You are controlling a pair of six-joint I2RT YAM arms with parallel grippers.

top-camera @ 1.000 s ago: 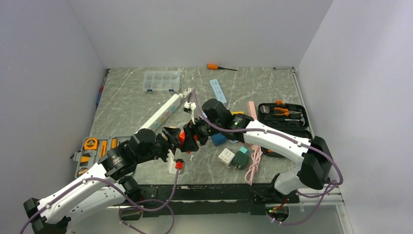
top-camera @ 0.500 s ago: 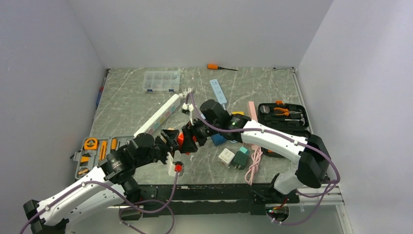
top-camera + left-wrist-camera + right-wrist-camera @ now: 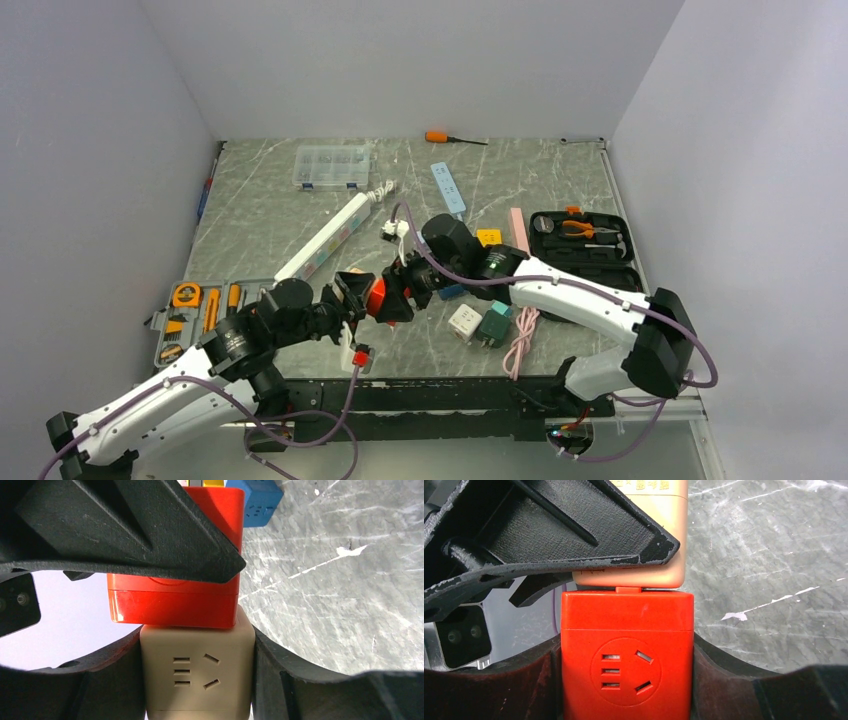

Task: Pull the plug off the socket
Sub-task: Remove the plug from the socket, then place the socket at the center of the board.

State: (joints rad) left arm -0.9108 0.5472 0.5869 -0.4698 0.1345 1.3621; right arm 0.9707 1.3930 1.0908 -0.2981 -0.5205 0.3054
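Observation:
A red cube plug (image 3: pixel 376 297) sits pressed against a beige cube socket (image 3: pixel 197 675), both held in the air above the table's front middle. My left gripper (image 3: pixel 347 293) is shut on the beige socket, its fingers (image 3: pixel 285 680) on both side faces. My right gripper (image 3: pixel 398 292) is shut on the red plug (image 3: pixel 626 665), with the beige socket (image 3: pixel 669 505) beyond it. The red plug (image 3: pixel 175 600) still meets the socket face to face, with only a thin seam between them. In the top view the socket is mostly hidden by the grippers.
A blue cube (image 3: pixel 450 290), a white cube (image 3: pixel 464 320), a green cube (image 3: pixel 493 325) and a pink cable (image 3: pixel 520 340) lie right of the grippers. A long white power strip (image 3: pixel 330 235) lies behind, and my left gripper's white camera mount with a red cable plug is in front. Tool cases stand at left (image 3: pixel 195 305) and right (image 3: pixel 585 240).
Both grippers, with the joined plug and socket, have moved slightly toward the near edge. The right arm's elbow has shifted slightly right. The plug and socket stay together.

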